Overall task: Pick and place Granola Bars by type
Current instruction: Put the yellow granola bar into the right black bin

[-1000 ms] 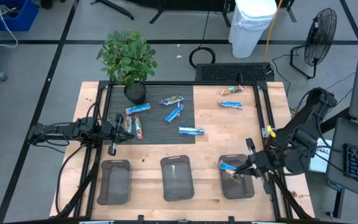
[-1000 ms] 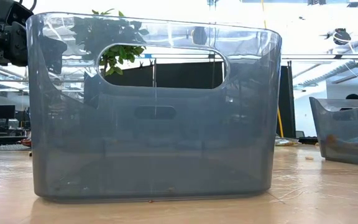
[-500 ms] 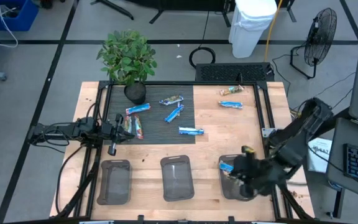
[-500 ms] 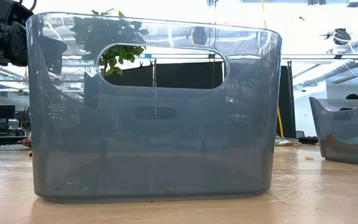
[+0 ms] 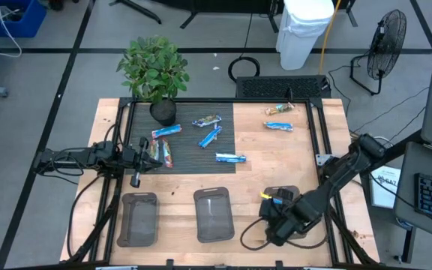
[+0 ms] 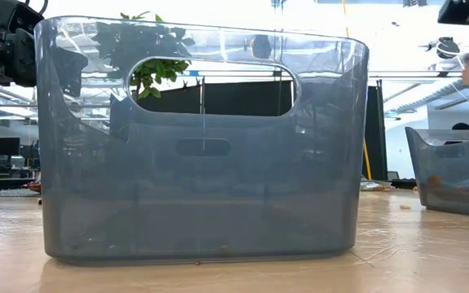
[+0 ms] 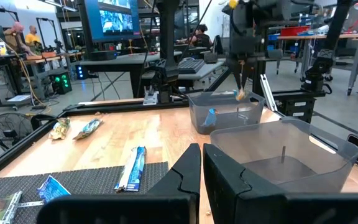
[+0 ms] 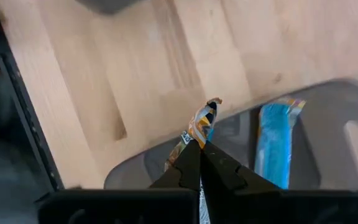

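Note:
Several blue-and-white granola bars (image 5: 210,136) lie flat on the dark mat (image 5: 186,157), with a darker one (image 5: 160,152) at its left edge. Two more bars (image 5: 278,126) rest on the wood by the far right. One blue bar (image 8: 277,146) lies in the right clear bin (image 5: 295,196). My right gripper (image 5: 274,215) hovers over that bin, shut on a small orange-and-blue bar (image 8: 199,127). My left gripper (image 5: 136,163) waits shut at the mat's left edge, touching nothing. My right gripper pinches the orange-and-blue bar between its two fingertips (image 8: 188,163), coming from above and pointing down. The bar's free end (image 7: 241,94) sticks out below the fingers, lifted clear over the right bin's rim. The gripper hides how far up the wrapper reaches.
Three clear bins stand in a row near the table's near edge: left (image 5: 138,217), middle (image 5: 214,214) and the right one. A potted plant (image 5: 156,71) stands at the mat's far left corner. Bare wood (image 5: 276,161) lies between the mat and the right bin.
My right arm has swung from the right bin's right side toward the table's left and near edge, and its gripper now stands over the bin's near-left part. It has come into the low view's upper right corner. The bars on the mat have stayed put.

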Controlling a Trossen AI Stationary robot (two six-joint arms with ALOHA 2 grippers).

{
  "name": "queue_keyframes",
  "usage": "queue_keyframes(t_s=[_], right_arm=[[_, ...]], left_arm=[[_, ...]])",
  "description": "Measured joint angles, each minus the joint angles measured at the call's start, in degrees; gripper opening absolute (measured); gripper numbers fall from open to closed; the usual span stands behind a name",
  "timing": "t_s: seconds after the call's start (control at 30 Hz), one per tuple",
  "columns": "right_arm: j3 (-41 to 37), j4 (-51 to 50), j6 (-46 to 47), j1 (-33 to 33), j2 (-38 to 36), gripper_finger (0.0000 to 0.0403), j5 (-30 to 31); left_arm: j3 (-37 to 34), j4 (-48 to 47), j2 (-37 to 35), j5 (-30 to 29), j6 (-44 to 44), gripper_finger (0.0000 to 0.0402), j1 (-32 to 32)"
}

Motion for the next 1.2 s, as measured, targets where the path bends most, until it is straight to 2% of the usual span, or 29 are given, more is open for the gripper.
queue_keyframes(t_s=[0.23,0.63,0.97,1.2], right_arm=[[0.0,-0.3,0.5,0.0,1.4,0.0000,-2.2],[-0.8,-4.2,0.1,-2.4,1.3,0.0000,1.3],[-6.9,-2.0,-1.7,-5.6,1.4,0.0000,-3.6],[-7.6,-1.0,-4.2,-6.5,1.4,0.0000,-3.6]], left_arm=[[0.0,0.0,0.0,0.0,0.0,0.0026,0.0],[0.0,0.0,0.0,0.0,0.0,0.0026,0.0],[0.0,0.0,0.0,0.0,0.0,0.0026,0.0],[0.0,0.0,0.0,0.0,0.0,0.0026,0.0]])
